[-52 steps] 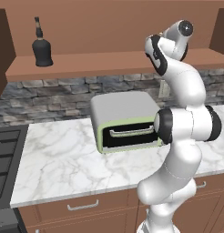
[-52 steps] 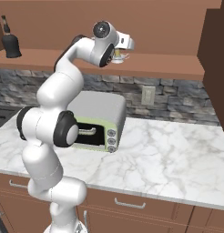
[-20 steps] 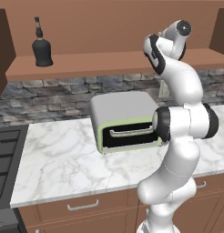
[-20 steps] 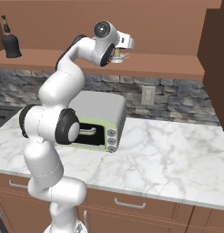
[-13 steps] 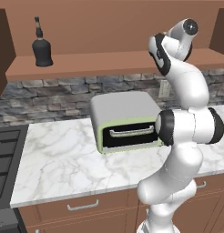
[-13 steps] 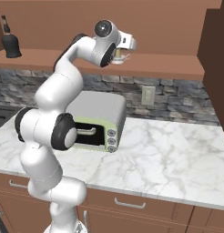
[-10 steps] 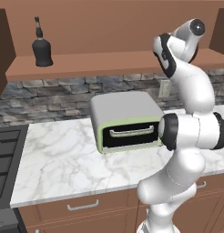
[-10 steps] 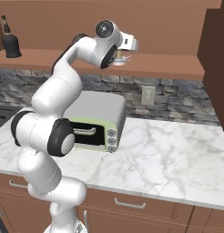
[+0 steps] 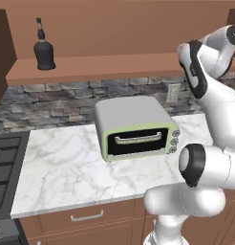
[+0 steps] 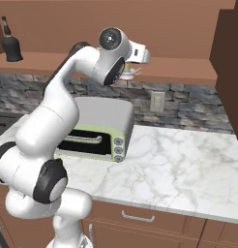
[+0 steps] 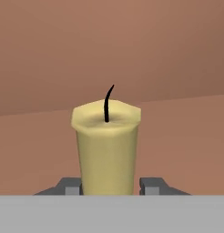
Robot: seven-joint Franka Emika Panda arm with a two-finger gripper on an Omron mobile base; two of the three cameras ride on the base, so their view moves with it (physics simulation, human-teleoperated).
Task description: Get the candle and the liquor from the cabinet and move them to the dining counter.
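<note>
On the left end of the brown wooden cabinet shelf stands the small black bell-shaped liquor bottle, well apart from the arm. Below it, a silver and pale-green toaster oven sits on the white grey-veined marble table. Further right, the white arm rises, bends at the elbow and reaches up to shelf height; in the left base view its hand is hidden behind the wrist. In the right base view the hand hides most of the short pale-yellow candle, leaving only its silvery dish and a bit of its yellow body visible. The hand view shows the candle upright between the two dark fingers, which stand partly open and close against its sides, gripping it. The candle's base is hidden.
</note>
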